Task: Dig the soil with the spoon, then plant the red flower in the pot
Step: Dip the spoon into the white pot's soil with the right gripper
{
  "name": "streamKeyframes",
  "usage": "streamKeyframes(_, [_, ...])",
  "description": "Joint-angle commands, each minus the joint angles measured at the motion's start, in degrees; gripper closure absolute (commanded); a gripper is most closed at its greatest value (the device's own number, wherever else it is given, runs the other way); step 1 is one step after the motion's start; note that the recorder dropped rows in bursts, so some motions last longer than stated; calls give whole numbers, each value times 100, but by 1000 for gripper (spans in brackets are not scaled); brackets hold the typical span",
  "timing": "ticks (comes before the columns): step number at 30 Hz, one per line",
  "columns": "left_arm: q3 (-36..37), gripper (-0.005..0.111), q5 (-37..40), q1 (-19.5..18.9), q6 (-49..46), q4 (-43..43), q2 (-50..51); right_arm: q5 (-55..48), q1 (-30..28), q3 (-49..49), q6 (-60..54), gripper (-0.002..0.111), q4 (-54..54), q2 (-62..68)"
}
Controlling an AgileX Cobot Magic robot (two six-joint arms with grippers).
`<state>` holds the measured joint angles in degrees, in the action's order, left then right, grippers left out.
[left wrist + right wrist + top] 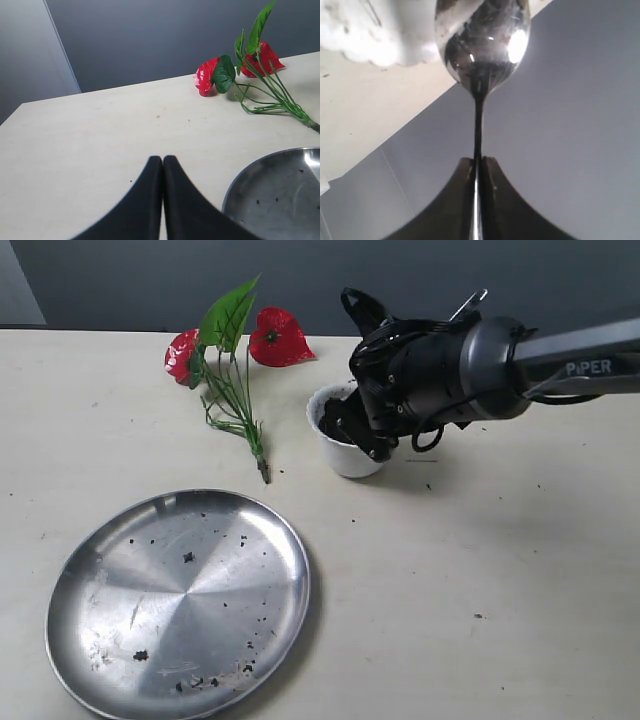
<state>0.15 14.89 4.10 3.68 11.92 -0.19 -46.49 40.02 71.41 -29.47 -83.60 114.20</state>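
Steel teaspoon: the spoon (480,45) is pinched by its thin handle between the two dark fingers of the right tool (478,167); in the right wrist view its long axis runs straight out from the fingertips, bowl leading, and the bowl lies just beside the scalloped rim of the pot (375,35). In the exterior view the right tool (365,435) reaches in from three o'clock and covers the three-o'clock side of the white pot (335,445), which stands upright on the bench (480,570) right of centre; the spoon's handle end shows above the wrist. Dark soil (328,425) shows inside the pot. At about ten o'clock from the pot, the red flower (235,360) lies flat on the bench, its long axis running from the blooms at twelve o'clock to the stem ends near five o'clock. A steel plate (180,600) with loose dirt specks sits towards seven o'clock. The left tool (162,165) has its fingers pressed together, holding nothing, beside the plate's rim.
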Motion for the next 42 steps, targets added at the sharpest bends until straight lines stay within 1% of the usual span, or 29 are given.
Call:
streamKeyframes(1, [-15, 105, -39, 13, 21, -29, 19, 149, 120, -76, -94, 109, -198, 91])
streamKeyframes(7, [-15, 105, -39, 13, 21, -29, 19, 189, 228, -76, -94, 109, -266, 384])
streamKeyframes(11, [-15, 105, -39, 13, 21, -29, 19, -51, 237, -76, -39, 109, -631, 402])
streamKeyframes(14, [-15, 105, -39, 13, 21, -29, 19, -256, 161, -76, 131, 109, -858, 280])
streamKeyframes(20, [-15, 105, -39, 13, 21, -29, 19, -416, -123, -76, 131, 109, -869, -22])
streamKeyframes(24, [-15, 105, -39, 13, 21, -29, 19, -391, -189, -76, 131, 109, -761, -106])
streamKeyframes(27, [-15, 105, -39, 13, 21, -29, 19, -191, -189, -76, 131, 109, -736, -91])
streamKeyframes(30, [-15, 105, -39, 13, 21, -29, 19, -30, -141, -76, 98, 109, -736, 40])
streamKeyframes(42, [-15, 105, -39, 13, 21, -29, 19, 92, 205, -76, 98, 109, -726, 584])
